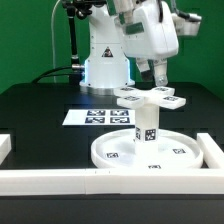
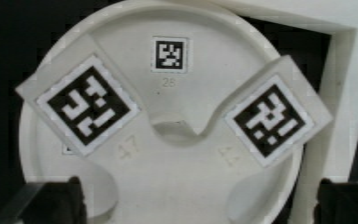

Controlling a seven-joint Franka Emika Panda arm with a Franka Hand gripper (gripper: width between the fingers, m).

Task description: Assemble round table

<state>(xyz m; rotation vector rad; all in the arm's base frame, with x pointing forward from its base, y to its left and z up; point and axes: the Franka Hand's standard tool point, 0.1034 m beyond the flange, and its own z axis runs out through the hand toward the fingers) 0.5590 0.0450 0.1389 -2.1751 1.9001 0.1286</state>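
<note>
the gripper (image 1: 156,80) is hovering with its fingers spread, gripping nothing. just beneath it, the white plastic cross-shaped base (image 1: 150,97) is sitting atop the short white cylinder leg (image 1: 147,128), which is standing upright in the large rimmed white round disc (image 1: 98,152) on the black worktop (image 1: 40,105).

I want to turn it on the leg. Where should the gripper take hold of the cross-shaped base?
Probably from above, across one arm of the cross-shaped base: it lies flat atop the upright leg, its arms jutting out free, with narrow parallel sides.
</note>
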